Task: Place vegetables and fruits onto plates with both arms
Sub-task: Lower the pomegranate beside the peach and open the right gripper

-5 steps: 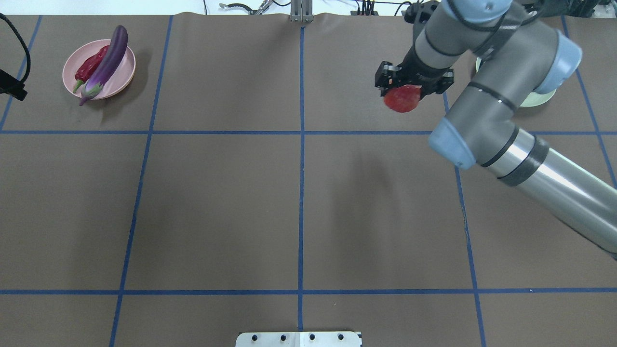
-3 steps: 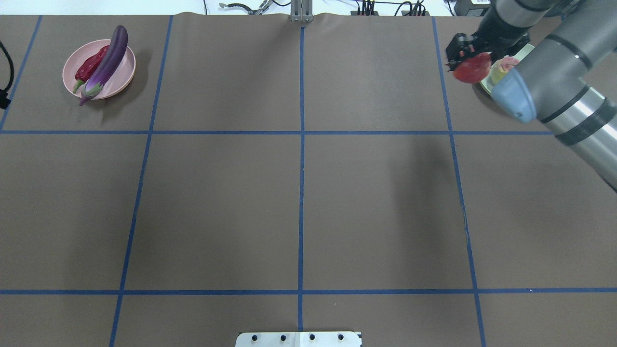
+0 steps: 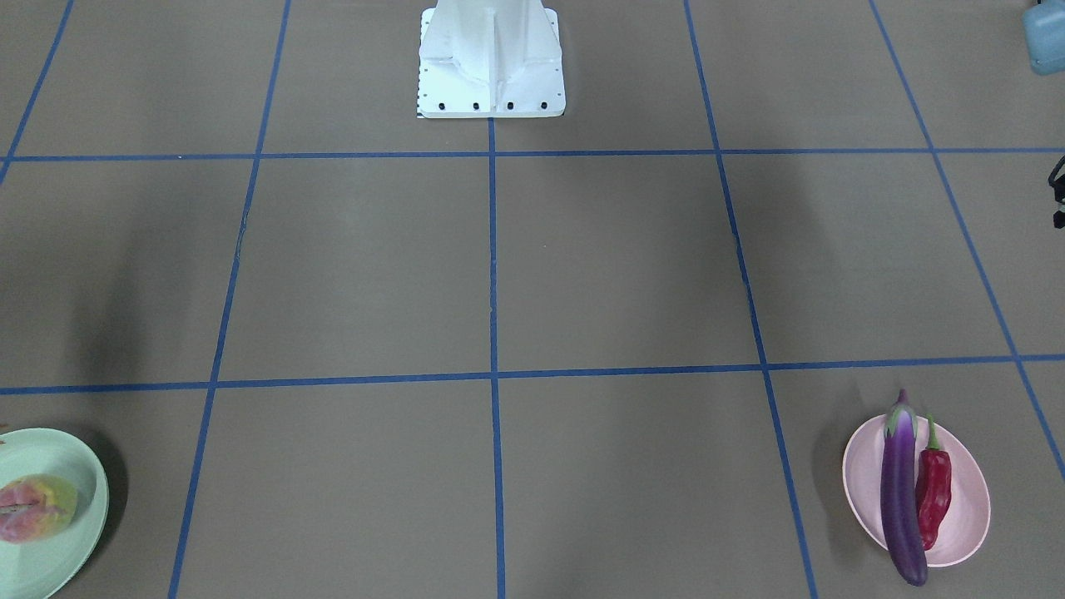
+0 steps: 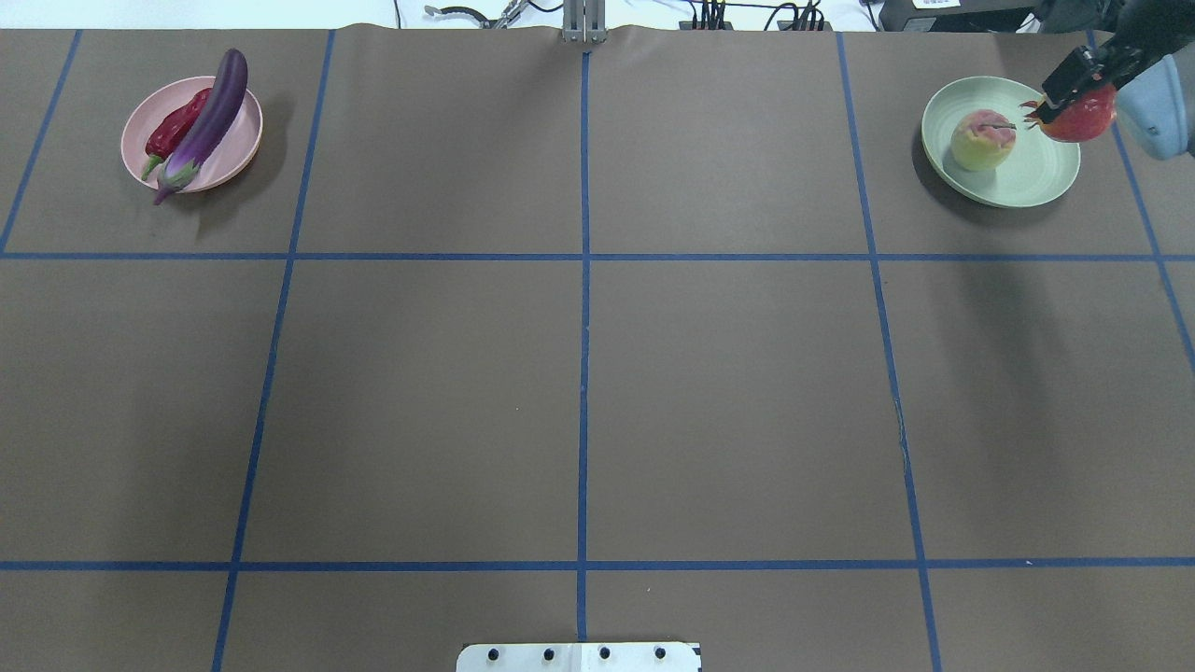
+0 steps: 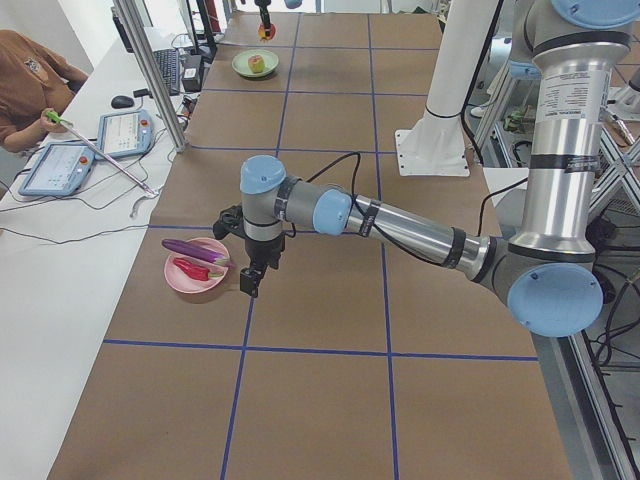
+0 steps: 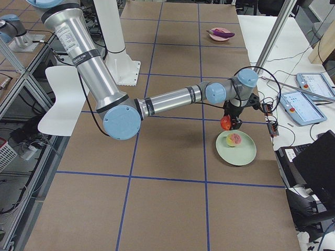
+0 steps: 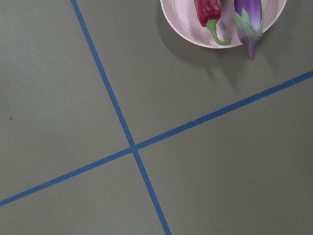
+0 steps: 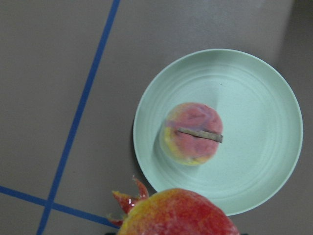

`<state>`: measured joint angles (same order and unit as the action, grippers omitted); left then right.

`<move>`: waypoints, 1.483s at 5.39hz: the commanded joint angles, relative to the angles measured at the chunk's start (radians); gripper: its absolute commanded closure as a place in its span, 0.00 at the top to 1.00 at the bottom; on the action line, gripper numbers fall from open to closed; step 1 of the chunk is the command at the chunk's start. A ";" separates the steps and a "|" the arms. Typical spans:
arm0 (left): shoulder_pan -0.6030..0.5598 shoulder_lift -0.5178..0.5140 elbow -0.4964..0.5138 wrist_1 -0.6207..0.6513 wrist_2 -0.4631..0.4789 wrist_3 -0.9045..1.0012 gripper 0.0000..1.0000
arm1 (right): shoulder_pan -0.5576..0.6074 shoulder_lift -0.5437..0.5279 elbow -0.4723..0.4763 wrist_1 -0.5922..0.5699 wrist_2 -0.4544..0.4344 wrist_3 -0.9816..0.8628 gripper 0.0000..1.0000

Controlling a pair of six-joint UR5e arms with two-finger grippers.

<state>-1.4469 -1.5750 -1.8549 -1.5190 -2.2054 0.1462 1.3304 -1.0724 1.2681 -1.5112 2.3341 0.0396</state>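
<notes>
Brown-papered table gridded with blue tape, pictured from above and from both ends. At the far right corner as the robot faces it, red-orange pomegranate clamped in the right gripper, black fingers closed tight on its upper half, spiky crown turned toward the peach. Fruit held clear of the paper, over the outer rim of the mint plate, apart from the peach. Peach alone on that plate, near the middle, a thin brown stem lying across its top. Right arm stretched long and low to that corner.

At the far left corner, pink plate bearing both vegetables: purple eggplant laid across it with both ends past the rim, red chili touching its outer flank. Left gripper hanging fingers-down above the table near the pink plate, caught only by the side camera; wide open. White robot base at the table's near edge. Operator in a brown top at a side bench.
</notes>
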 commanded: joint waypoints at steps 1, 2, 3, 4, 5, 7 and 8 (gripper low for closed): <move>-0.038 0.030 -0.006 0.002 -0.020 0.046 1.00 | 0.010 0.041 -0.237 0.226 0.005 -0.033 0.00; -0.038 0.026 -0.006 0.000 -0.019 0.046 1.00 | 0.010 0.098 -0.356 0.293 -0.027 -0.032 0.00; -0.036 0.021 -0.004 0.000 -0.017 0.046 1.00 | 0.004 0.120 -0.412 0.346 -0.086 -0.023 0.00; -0.036 0.021 -0.004 0.000 -0.019 0.046 1.00 | -0.009 0.126 -0.427 0.358 -0.117 -0.006 0.00; -0.035 0.017 -0.001 0.000 -0.017 0.046 1.00 | -0.028 0.126 -0.428 0.358 -0.117 -0.006 0.03; -0.035 0.015 -0.001 -0.001 -0.016 0.046 1.00 | -0.049 0.132 -0.428 0.367 -0.119 0.015 0.99; -0.036 0.015 -0.001 -0.001 -0.016 0.046 1.00 | -0.048 0.131 -0.423 0.368 -0.113 0.019 1.00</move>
<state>-1.4822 -1.5599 -1.8558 -1.5199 -2.2213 0.1917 1.2838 -0.9415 0.8420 -1.1456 2.2170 0.0529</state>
